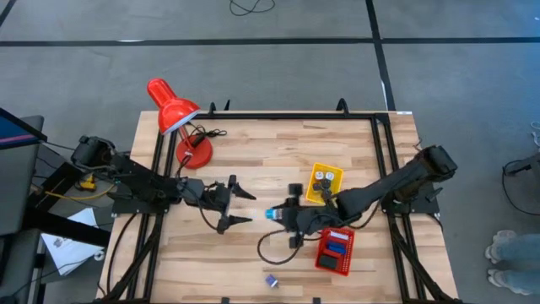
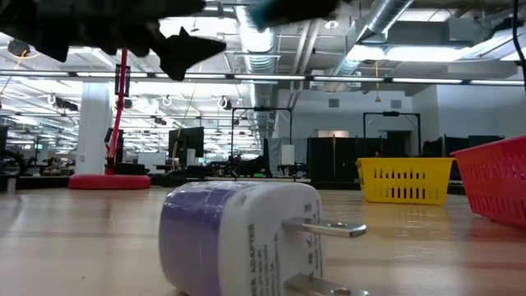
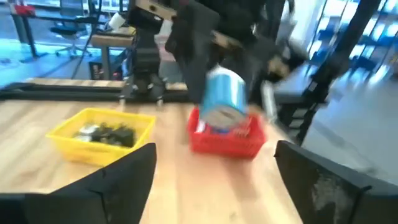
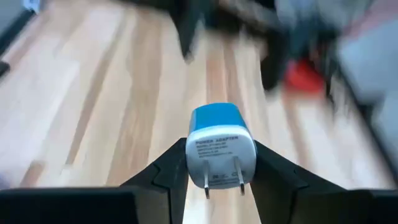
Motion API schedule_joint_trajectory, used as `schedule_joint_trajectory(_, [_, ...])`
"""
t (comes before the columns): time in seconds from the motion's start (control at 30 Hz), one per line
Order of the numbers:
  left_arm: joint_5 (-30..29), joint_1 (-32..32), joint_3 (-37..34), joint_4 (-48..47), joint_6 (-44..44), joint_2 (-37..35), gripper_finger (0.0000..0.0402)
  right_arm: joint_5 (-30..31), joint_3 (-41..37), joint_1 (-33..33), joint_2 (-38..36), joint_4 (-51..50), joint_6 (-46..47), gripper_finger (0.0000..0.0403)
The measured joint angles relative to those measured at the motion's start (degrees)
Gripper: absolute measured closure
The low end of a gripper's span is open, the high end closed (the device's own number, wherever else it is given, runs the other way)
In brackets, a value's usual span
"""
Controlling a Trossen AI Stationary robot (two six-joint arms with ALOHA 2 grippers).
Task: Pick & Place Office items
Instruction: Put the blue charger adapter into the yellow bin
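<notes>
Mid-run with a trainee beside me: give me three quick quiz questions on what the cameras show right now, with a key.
1. True or false: the right claw holds a blue-and-white power adapter.
2. The left claw is: A) open, empty; B) shut on a clip.
3. Which basket does the right arm hover beside: red or yellow?

Key: 1 true. 2 A. 3 red; the yellow tray lies farther back. A second adapter lies near the table's front edge.

A large open-plan lab or workshop is suggested. Exposed ducts and strip lights are seen on the ceiling, with dark cabinets and black frames beyond the wooden table. A grey floor with cables surrounds it. Office chairs seem to be visible, though blurred.
</notes>
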Motion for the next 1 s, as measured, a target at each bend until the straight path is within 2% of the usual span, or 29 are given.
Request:
schedule_joint_trajectory(0.1, [0.00, 0.84, -0.02, -2.28, 4.74, 0.00, 0.0063, -0.29, 0.00, -0.98, -2.59, -13.53, 13.05, 0.0271])
schedule_joint_trajectory(0.27, [0.03, 1.51, -0.02, -2.23, 5.35, 0.00, 0.0052, -2.98, 0.00, -4.96, -5.17, -32.99, 32.01, 0.0271])
schedule_joint_trajectory(0.37, [-0.07, 1.51, -0.02, -2.23, 5.37, 0.00, 0.0054, -7.33, 0.00, -8.80, -5.56, -42.46, 39.26, 0.0271])
schedule_joint_trajectory(0.47, [-0.11, 1.51, -0.02, -2.23, 5.38, 0.00, 0.0057, -11.11, -0.02, -12.74, -5.56, -49.05, 41.85, 0.0271])
schedule_joint_trajectory(0.6, [-0.14, 1.51, -0.02, -2.73, 5.38, 0.00, 0.0056, -16.53, -0.02, -16.21, -5.56, -50.99, 41.11, 0.0271])
schedule_joint_trajectory(0.77, [-0.24, 1.51, -0.02, -5.46, 5.39, 0.00, 0.0053, -21.23, -0.80, -17.22, -5.13, -49.85, 40.95, 0.0271])
schedule_joint_trajectory(1.0, [-0.26, 1.51, -0.02, -7.34, 5.39, 0.00, 0.0054, -22.07, -5.10, -18.22, -4.42, -44.07, 39.84, 0.0271])
